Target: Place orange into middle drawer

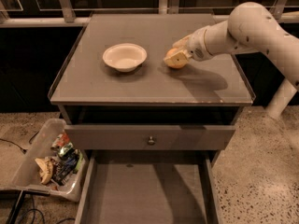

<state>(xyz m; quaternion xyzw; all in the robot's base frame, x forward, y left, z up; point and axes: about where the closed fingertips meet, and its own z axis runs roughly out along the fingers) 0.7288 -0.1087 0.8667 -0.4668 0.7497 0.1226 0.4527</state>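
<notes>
The orange (176, 61) rests on the gray cabinet top (140, 85), right of a cream-white bowl (124, 56). My gripper (174, 52) reaches in from the right on a white arm (247, 29). Its cream fingers (170, 58) sit on either side of the orange and close on it. The orange still looks to be touching the top. The middle drawer (149, 190) is pulled wide open at the bottom of the view, with a bare gray floor.
A closed drawer front with a small round knob (150, 139) sits just above the open drawer. A plastic bin (28, 160) holding snack packets stands on the floor at the left. A white post (281, 99) stands at the right.
</notes>
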